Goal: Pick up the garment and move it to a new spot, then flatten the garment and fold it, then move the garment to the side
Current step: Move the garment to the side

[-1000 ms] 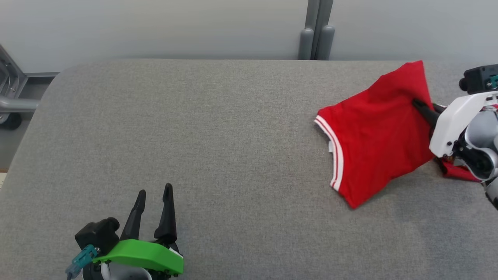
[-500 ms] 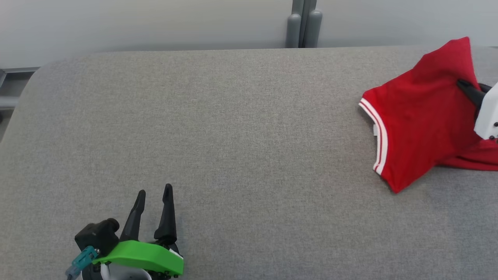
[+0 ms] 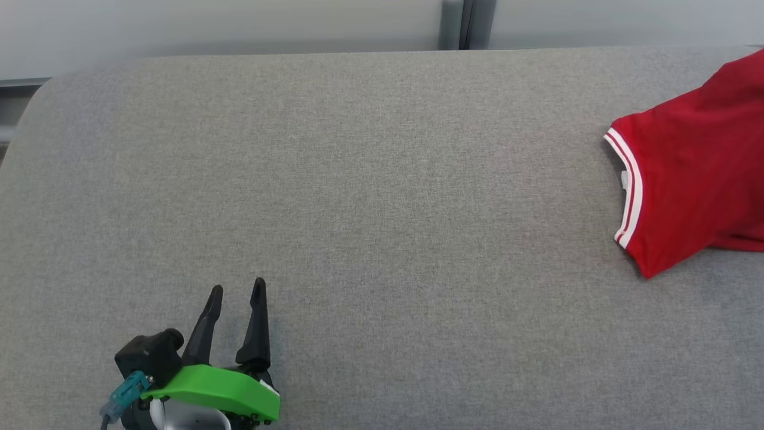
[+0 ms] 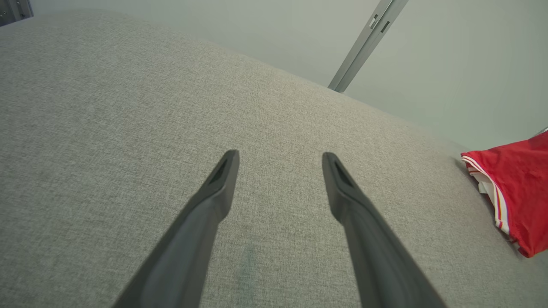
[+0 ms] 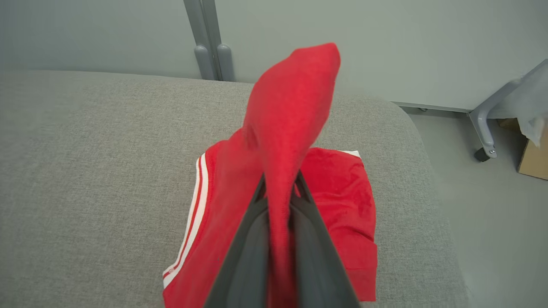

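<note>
The garment (image 3: 692,173), a red shirt with white-striped trim, is lying at the far right of the grey tabletop (image 3: 382,179) and running off the right edge of the head view. Its striped edge is facing left, with a small white label (image 3: 624,179) showing just beside the trim. One corner is pointing towards the near side of the tabletop.

The right gripper (image 5: 280,179) is pinching a fold of the garment. In the right wrist view the jaws are standing narrow with red cloth squeezed between them. The cloth is rising past the fingertips into a peak that is leaning to the right. Below the peak, the rest of the garment is resting on the tabletop near its rounded right-hand corner. The striped trim is lying to the left of the gripper and a flatter red part to the right.

The left gripper (image 3: 237,286) is sitting at the lower left of the head view, well apart from the garment. Its jaws are standing wide, and its fingers (image 4: 205,214) are pointing away from the robot with grey tabletop showing between them. Whether they are touching the surface cannot be told.

A grey post (image 3: 459,24) is standing against the pale wall (image 3: 239,24) behind the tabletop. Beyond the right end, a metal leg (image 5: 483,119) on a caster and a cardboard box (image 5: 533,158) are standing on the floor (image 5: 471,192).
</note>
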Controlling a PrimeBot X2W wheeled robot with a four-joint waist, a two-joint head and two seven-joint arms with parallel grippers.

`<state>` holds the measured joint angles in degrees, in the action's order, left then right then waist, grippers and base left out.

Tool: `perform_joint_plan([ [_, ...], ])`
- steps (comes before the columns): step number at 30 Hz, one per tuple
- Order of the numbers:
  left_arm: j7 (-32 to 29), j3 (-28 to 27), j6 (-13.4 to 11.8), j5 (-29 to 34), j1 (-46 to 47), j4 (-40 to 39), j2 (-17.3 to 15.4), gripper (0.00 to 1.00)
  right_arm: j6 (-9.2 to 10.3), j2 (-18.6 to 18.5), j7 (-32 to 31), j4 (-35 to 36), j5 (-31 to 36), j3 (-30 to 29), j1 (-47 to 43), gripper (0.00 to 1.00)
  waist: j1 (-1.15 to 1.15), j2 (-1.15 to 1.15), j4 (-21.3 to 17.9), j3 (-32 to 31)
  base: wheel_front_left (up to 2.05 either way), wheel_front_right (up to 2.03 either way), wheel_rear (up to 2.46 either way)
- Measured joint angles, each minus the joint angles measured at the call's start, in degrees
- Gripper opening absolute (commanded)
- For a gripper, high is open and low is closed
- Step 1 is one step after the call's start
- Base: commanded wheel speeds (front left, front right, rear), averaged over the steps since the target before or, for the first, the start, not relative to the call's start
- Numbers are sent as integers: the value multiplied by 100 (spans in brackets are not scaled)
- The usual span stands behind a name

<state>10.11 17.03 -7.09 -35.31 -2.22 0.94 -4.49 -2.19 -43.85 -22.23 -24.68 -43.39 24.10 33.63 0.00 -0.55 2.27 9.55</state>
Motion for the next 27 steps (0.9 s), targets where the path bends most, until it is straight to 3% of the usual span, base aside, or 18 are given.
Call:
perform_joint_plan([
  [8,-110,-8,0,88,114,-149,-70,100,344,-455,219,-410,479,-80,-8,0,0,0,112,266,0,0,0],
  [10,-163,-22,0,140,123,-181,-102,100,520,-452,320,-602,478,-170,-19,0,0,0,161,381,0,0,0],
  [13,-213,-36,0,169,196,-208,-179,100,634,-453,456,-794,544,-175,-67,0,0,0,213,493,0,0,0],
  [24,-357,-188,0,326,252,-355,-304,100,872,-198,891,-1472,649,-332,-240,0,0,0,380,803,0,0,0],
  [25,-360,-199,0,331,252,-360,-325,100,884,-166,955,-1516,687,-332,-239,6,0,0,383,820,0,0,0],
  [27,-369,-210,0,332,252,-361,-342,100,884,-92,1044,-1606,784,-335,-235,38,0,0,378,836,0,0,0],
])
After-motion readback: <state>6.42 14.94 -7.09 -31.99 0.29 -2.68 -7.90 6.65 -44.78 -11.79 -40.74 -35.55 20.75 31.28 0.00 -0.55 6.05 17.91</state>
